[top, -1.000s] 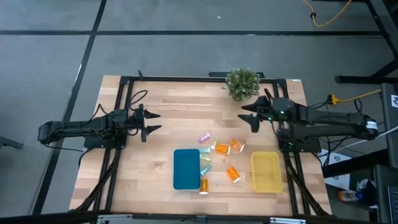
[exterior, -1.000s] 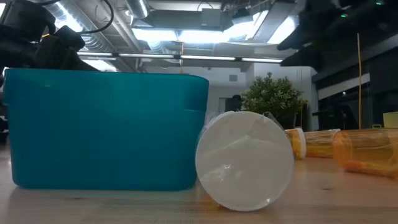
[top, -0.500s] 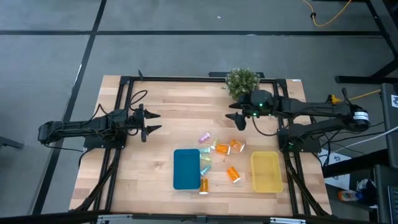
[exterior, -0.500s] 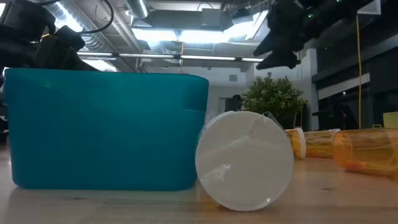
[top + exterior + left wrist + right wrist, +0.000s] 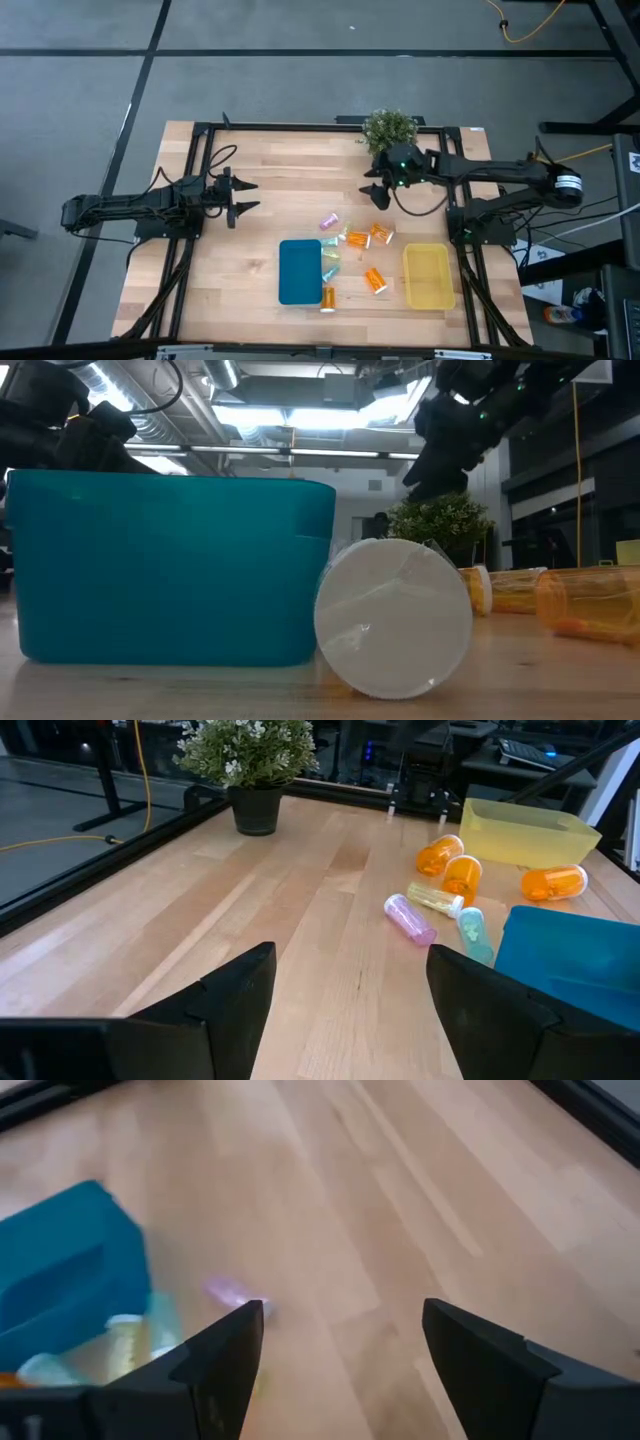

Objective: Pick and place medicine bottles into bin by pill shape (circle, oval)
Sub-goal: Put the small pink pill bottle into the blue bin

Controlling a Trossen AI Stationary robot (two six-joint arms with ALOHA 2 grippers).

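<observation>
Potted plant (image 5: 389,131) just behind right gripper (image 5: 377,196), fingers spread wide, empty; it has swung leftward. Left gripper (image 5: 243,196) wide, unmoved.

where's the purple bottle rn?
High view: the purple bottle lies on the table just beyond the blue bin's far right corner, left of the orange bottles.

Both arms are black and slender, built of jointed tube-like segments with bulkier housings at the joints. The right arm (image 5: 480,178) shows a small green light near its wrist, a silver ring at the elbow, and a black cable looping beneath it. The left arm (image 5: 140,204) trails thin black cables. Each ends in two dark, angular, wedge-shaped fingers (image 5: 235,995).
</observation>
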